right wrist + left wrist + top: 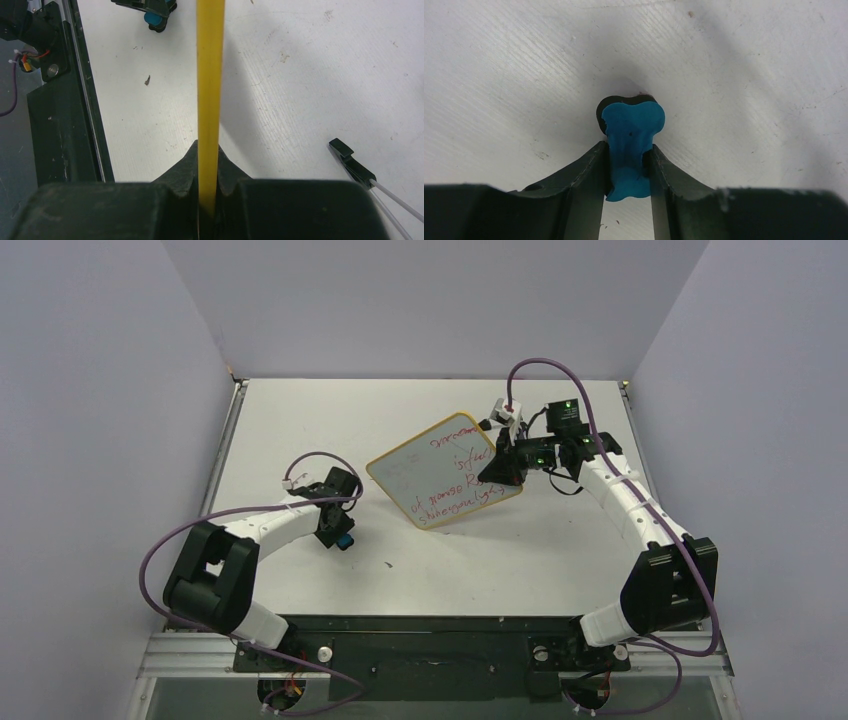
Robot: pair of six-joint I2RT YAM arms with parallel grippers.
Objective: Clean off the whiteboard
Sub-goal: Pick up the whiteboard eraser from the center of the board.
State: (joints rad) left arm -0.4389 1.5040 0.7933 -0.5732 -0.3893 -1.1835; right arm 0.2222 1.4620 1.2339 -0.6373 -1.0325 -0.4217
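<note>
Open around eraser (634, 120), prob., L claw (628, 148), clear only wrist cam.

Whiteboard (440, 465) right of centre above table (560, 560); eraser (344, 540) left, apart.

Overhead cam – wrist cams close, downward

In the right wrist view the whiteboard (208, 100) shows only its yellowish frame edge, cut off at the top; its face is hidden. From above, the red handwriting (455, 502) is too small to read. The eraser's (633, 125) black side sits mostly hidden behind the blue.
</note>
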